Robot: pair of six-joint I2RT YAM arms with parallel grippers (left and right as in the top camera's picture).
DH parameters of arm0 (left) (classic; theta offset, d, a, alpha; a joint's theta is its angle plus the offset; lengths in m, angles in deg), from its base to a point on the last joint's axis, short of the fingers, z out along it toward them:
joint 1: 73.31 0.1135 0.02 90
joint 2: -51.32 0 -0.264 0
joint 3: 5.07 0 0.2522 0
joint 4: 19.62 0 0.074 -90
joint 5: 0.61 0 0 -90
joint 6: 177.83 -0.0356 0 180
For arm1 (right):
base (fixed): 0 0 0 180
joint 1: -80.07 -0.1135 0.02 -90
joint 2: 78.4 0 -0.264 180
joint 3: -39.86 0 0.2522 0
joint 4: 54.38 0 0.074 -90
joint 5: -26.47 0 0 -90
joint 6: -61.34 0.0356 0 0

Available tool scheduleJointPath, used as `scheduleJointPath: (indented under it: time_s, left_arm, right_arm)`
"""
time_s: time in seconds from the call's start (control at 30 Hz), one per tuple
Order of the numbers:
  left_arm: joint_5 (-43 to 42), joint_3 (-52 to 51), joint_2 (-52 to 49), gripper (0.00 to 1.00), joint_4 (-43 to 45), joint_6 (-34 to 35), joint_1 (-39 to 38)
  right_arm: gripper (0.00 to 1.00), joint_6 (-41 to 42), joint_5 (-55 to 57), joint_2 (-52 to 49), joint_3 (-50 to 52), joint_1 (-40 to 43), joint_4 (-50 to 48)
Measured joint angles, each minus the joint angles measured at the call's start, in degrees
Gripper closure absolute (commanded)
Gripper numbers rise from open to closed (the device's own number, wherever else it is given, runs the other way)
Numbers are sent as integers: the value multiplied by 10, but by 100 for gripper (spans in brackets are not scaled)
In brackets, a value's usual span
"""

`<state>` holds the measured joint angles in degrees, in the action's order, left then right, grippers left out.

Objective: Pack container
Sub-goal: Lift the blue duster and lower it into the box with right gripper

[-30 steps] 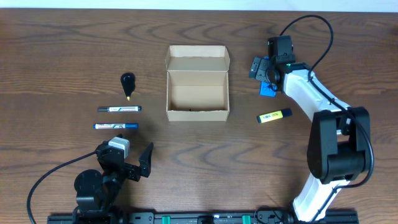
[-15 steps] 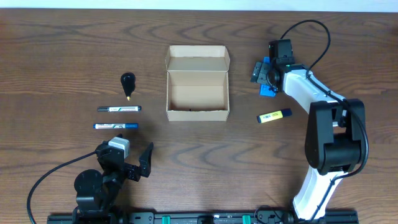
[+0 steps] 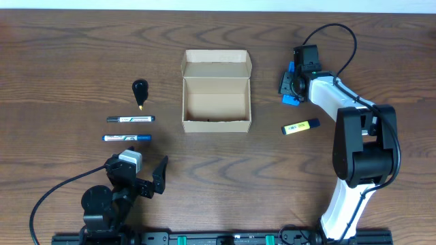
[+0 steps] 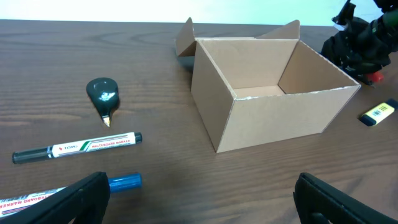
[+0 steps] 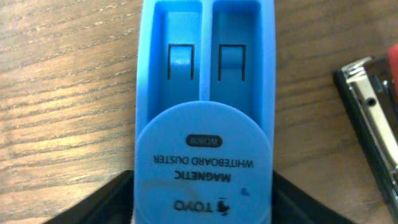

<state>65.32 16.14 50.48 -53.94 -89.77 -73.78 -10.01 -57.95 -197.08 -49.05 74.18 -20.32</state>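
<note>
Shows open container [image 3: 216,124], judged light, crushable, best taken by a side wall; left gripper [image 4: 202,199] wide, right gripper [image 3: 290,86] astride duster [image 5: 205,93], closure unclear.

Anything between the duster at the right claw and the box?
Nothing visible. Bare table lies between duster and box; the box is open, flap folded back on its far side.

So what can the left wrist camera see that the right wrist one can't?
Only the left wrist view shows the open cardboard box, a black-capped marker, a blue-capped marker and a yellow highlighter. Only the right wrist view shows the blue whiteboard duster, with its printed label. Both show the brown wooden table.
</note>
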Motion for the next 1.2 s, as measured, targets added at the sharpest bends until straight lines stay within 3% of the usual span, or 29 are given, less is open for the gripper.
scheduleJointPath:
  time_s: [0.33, 0.8, 1.2]
  left_arm:
    - [0, 0, 0, 5, 0, 0, 0]
    - [0, 0, 0, 5, 0, 0, 0]
    - [0, 0, 0, 5, 0, 0, 0]
  right_arm:
    - [64, 0, -26, 0, -27, 0, 69]
    - [62, -1, -48, 35, -166, -16, 228]
    - [61, 16, -32, 179, -190, -203, 246]
